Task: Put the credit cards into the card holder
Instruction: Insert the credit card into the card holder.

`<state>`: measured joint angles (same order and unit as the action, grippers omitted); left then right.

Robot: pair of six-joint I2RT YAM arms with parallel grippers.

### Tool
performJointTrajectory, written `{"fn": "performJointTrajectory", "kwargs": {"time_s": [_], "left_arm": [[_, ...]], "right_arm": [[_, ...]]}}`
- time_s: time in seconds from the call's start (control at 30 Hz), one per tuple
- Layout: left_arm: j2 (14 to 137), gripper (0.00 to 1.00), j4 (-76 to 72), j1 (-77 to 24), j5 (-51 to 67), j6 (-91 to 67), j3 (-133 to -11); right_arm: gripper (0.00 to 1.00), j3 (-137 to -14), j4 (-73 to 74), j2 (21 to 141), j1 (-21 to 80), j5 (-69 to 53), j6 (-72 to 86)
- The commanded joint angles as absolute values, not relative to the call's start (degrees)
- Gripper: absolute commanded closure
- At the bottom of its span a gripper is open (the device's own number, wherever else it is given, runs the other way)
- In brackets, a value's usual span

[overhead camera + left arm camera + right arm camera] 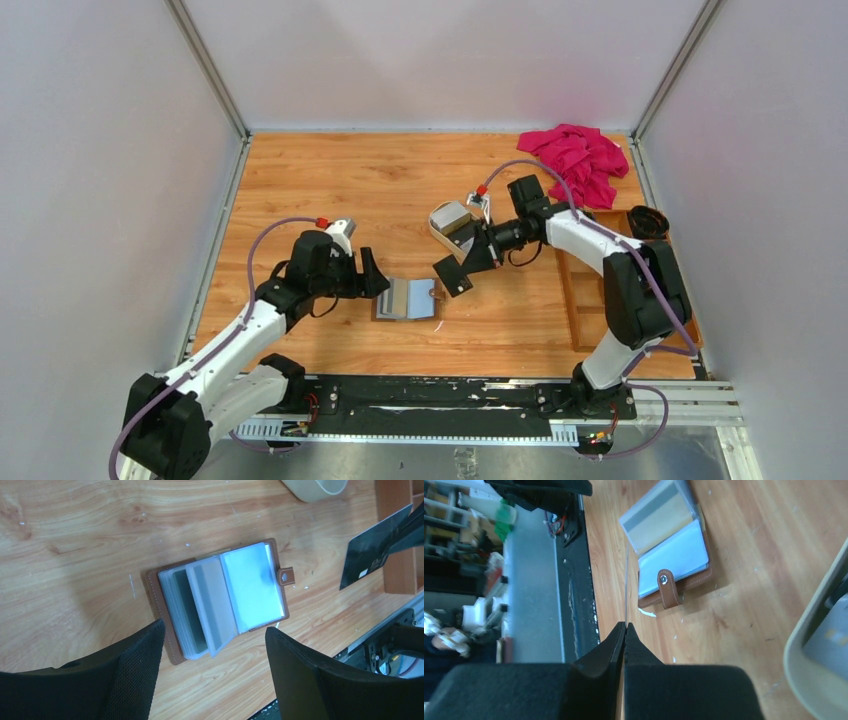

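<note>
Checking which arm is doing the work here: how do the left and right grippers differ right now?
The left gripper stands open and empty; the right gripper is shut on a dark credit card. The left gripper hovers at the left edge of the open card holder, while the right gripper holds off on its snap-tab side. Both face the card holder.
</note>
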<state>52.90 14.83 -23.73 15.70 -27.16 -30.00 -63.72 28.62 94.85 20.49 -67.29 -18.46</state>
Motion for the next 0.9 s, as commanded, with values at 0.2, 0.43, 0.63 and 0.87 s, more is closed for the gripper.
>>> {"fn": "performJointTrajectory", "kwargs": {"time_s": [0.2,0.43,0.63,0.87], "left_arm": [[58.27,0.32,1.47,-23.45,16.3,-34.45,-24.68],[63.7,0.49,1.86,-23.71,12.61,-34.67,-24.1],[67.61,0.62,1.45,-24.92,11.02,-35.43,-22.89],[70.42,0.72,1.23,-26.8,9.32,-35.68,-21.83]], "right_arm": [[1.0,-47.05,-11.29,94.4,24.58,-65.22,28.23],[1.0,-47.24,-12.74,98.14,29.64,-61.85,34.35],[1.0,-46.82,-13.05,99.93,31.7,-57.41,38.09],[1.0,-47.36,-9.91,101.23,33.41,-51.42,38.05]]}}
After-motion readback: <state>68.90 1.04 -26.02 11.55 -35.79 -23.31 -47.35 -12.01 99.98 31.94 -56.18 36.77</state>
